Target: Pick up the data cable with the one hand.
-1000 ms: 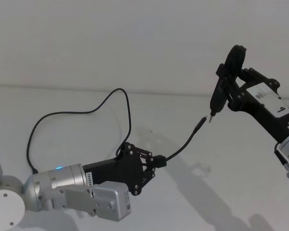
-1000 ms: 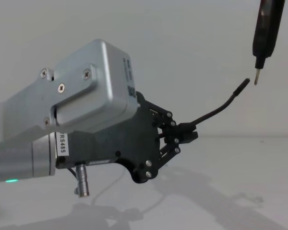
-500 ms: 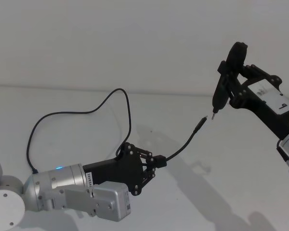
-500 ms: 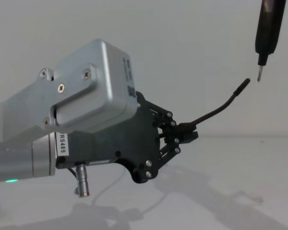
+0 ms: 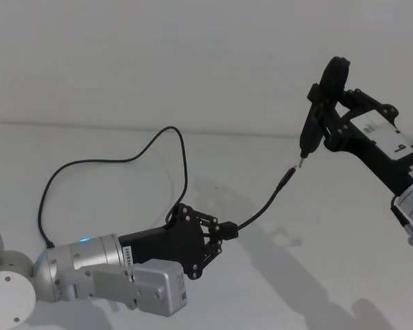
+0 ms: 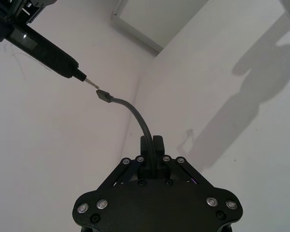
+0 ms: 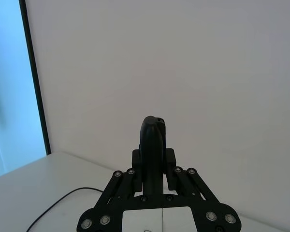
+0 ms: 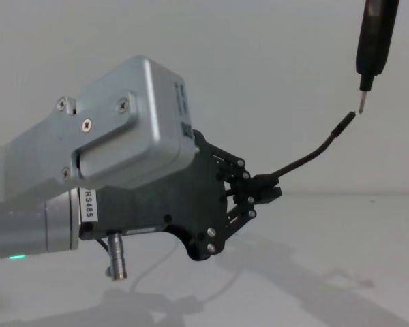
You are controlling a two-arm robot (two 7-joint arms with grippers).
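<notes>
Since a moment ago my right tool [image 5: 325, 96], clamped on the pen [image 5: 310, 134], has shifted; its tip nears the plug [image 5: 286, 177]. Left tool [image 5: 228, 230] pinches the cable [image 5: 261, 207].

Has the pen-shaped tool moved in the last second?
Yes. The pen-shaped tool has shifted slightly up and left, and its tip is now closer to the unmoved plug of the data cable.
</notes>
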